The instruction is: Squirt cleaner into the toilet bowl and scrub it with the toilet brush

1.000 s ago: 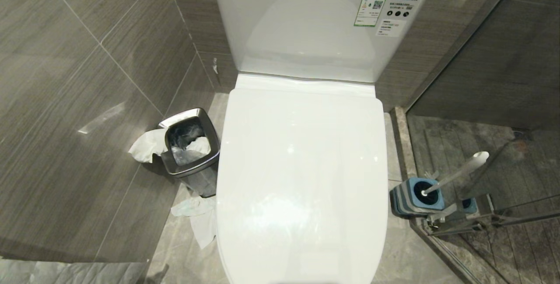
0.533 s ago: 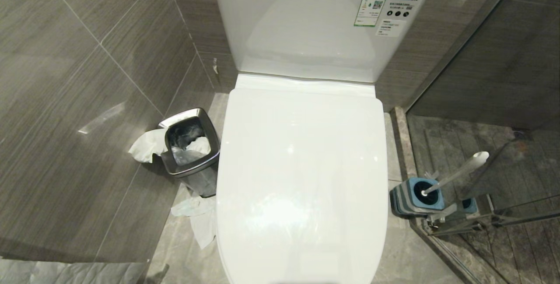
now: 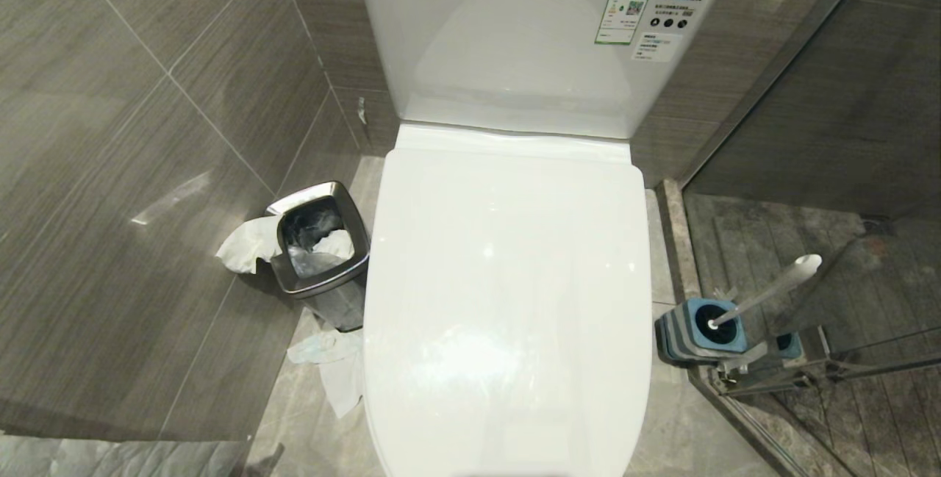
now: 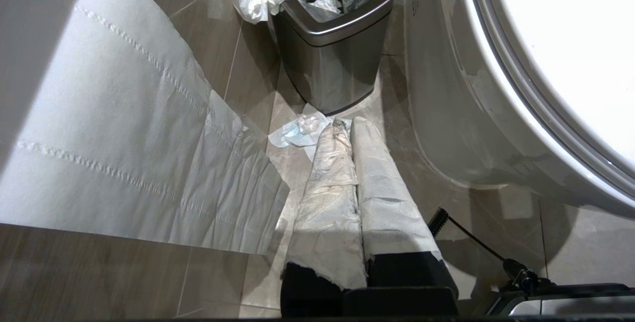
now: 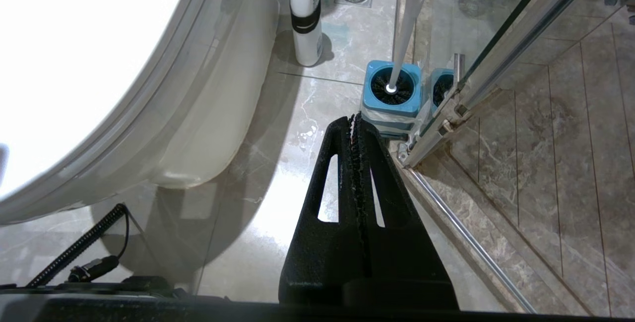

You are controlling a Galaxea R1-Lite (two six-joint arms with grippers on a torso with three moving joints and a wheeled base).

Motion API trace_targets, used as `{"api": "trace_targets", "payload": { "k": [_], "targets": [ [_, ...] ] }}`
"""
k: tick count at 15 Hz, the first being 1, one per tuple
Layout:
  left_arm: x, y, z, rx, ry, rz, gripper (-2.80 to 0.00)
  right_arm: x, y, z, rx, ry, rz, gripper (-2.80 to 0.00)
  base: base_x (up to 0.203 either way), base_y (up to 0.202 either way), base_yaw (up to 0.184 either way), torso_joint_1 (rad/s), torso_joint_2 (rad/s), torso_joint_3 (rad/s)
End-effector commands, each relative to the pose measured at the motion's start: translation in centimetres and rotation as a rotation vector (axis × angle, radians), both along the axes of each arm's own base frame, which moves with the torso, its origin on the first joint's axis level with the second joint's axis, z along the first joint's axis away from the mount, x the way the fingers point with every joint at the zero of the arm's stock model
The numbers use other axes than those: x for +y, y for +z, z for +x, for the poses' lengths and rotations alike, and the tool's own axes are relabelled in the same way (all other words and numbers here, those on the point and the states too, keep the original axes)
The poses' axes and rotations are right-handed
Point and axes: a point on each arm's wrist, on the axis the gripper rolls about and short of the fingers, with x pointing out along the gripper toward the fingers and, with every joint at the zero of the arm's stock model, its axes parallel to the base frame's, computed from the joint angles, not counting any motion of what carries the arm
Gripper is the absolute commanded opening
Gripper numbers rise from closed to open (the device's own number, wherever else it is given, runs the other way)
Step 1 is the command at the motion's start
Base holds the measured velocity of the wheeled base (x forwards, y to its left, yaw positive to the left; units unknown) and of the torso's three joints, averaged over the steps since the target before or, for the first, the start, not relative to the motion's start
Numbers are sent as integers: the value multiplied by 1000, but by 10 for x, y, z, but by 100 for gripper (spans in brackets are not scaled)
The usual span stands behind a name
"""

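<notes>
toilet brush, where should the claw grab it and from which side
Likely the bare white handle of the toilet brush, about midway up. Its head sits down in the blue holder, so only the handle is free. It leans up toward the glass shower door, so coming from the toilet side looks clearest. The right claw, shut, is nearest.

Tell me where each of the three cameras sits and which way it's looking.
Head: high, looking down on the closed toilet lid; no arm shows.
Left wrist: low beside the toilet, facing the bin; paper-wrapped left gripper shut.
Right wrist: low on the other side, facing the brush in its holder; right gripper shut.
Shared: head and left wrist see the bin; head and right, the brush.
</notes>
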Motion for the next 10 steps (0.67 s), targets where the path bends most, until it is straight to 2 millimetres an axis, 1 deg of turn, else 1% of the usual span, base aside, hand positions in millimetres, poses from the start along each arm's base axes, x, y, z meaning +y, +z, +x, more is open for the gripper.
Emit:
{"api": "trace_targets", "payload": {
  "k": [1, 10],
  "targets": [
    [0, 0, 0, 1, -1, 3, -280, 0, 0, 0, 1, 0, 1, -280, 0, 0, 0, 0, 0, 0],
    [0, 0, 0, 1, 0, 0, -280, 0, 0, 0, -1, 1, 1, -280, 0, 0, 0, 0, 0, 0]
  ]
}}
